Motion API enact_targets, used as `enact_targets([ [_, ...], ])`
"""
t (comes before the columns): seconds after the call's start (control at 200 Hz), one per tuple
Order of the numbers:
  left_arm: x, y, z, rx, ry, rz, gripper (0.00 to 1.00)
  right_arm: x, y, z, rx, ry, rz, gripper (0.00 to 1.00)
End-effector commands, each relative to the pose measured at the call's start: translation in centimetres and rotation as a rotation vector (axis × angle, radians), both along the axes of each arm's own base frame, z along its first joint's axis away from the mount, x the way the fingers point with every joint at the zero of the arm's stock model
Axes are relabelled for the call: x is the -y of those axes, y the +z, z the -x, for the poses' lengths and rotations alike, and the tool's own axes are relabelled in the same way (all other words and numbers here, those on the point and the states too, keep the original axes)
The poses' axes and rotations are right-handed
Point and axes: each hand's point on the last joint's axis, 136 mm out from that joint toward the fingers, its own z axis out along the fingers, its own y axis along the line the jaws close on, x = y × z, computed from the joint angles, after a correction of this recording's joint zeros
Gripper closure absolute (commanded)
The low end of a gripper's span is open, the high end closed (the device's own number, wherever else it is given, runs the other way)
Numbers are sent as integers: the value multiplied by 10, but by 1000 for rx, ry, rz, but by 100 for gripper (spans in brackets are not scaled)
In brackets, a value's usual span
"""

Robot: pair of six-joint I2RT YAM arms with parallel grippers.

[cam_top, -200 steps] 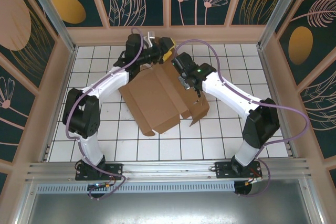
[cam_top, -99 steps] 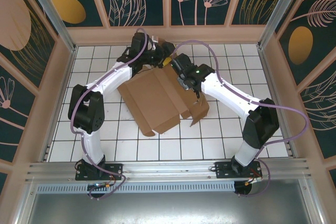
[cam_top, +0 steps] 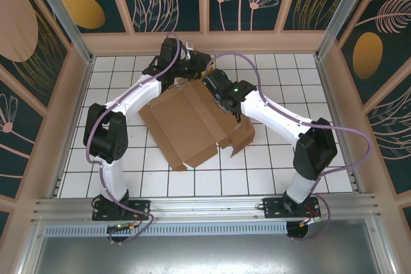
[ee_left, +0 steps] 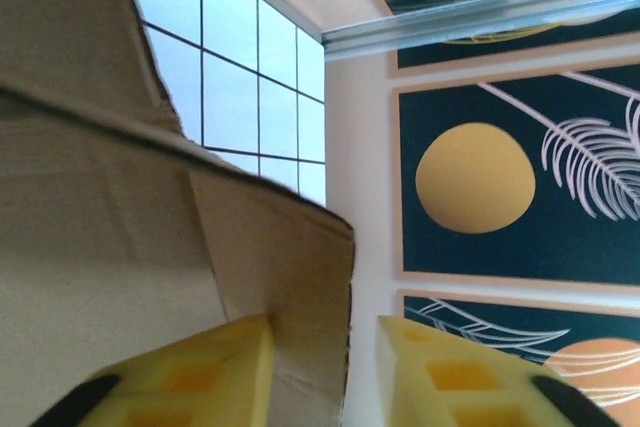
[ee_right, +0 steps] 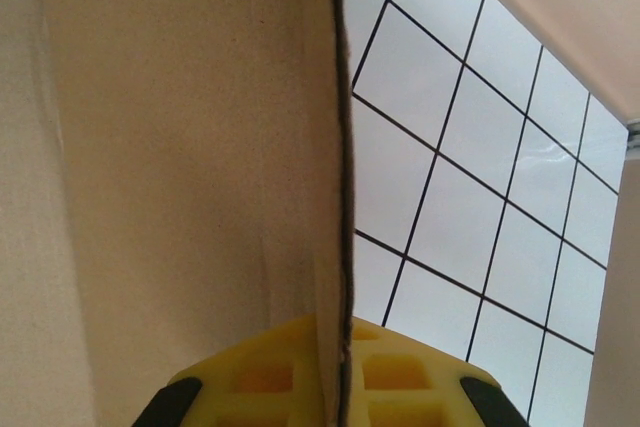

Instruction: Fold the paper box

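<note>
The paper box (cam_top: 186, 123) is a brown cardboard sheet, partly folded, lying mid-table with a raised flap at its right end. My left gripper (cam_top: 198, 72) is at the box's far edge. In the left wrist view a corner flap of the paper box (ee_left: 280, 257) stands between the yellow fingers (ee_left: 220, 367) of the left gripper (ee_left: 325, 332); the left pad touches it and a thin gap remains at the right pad. My right gripper (cam_top: 221, 97) holds a far-right wall. In the right wrist view the right gripper (ee_right: 343, 332) is shut on the box's thin edge (ee_right: 343, 197).
The white tiled table (cam_top: 270, 75) is ringed by a low beige wall (cam_top: 205, 43) and patterned panels. Both forearms cross above the far half of the table. A metal rail (cam_top: 205, 206) runs along the near edge by the arm bases.
The left gripper moved down a little at the box's far flap and its jaws narrowed around it. The right arm and the box shifted slightly to the left.
</note>
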Motion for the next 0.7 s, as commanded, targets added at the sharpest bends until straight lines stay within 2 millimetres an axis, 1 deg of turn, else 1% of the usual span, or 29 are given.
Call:
enact_targets([
  [0.0,1,-7,2,8,-24,-1,78,-2,6,-5,36,-9,10,100],
  [0.08,1,-12,4,9,-30,-8,84,-2,7,-5,41,-11,9,100],
  [0.165,0,-17,5,9,-36,-12,89,-1,9,-5,45,-11,6,99],
  [0.23,0,-19,7,10,-41,-12,91,-1,10,-4,47,-11,5,95],
  [0.3,1,-21,8,12,-45,-7,93,1,10,-3,47,-13,5,86],
  [0.385,2,-22,9,12,-57,11,95,2,13,-2,48,-18,-6,70],
  [0.47,4,-24,11,10,-69,29,96,-1,19,1,45,-7,-41,57],
  [0.591,6,-25,14,26,-90,37,97,-12,37,10,41,40,-159,41],
  [0.656,5,-26,17,41,-104,37,97,-15,52,15,40,58,-253,36],
  [0.696,5,-28,20,48,-113,37,97,-14,61,17,34,58,-325,34],
])
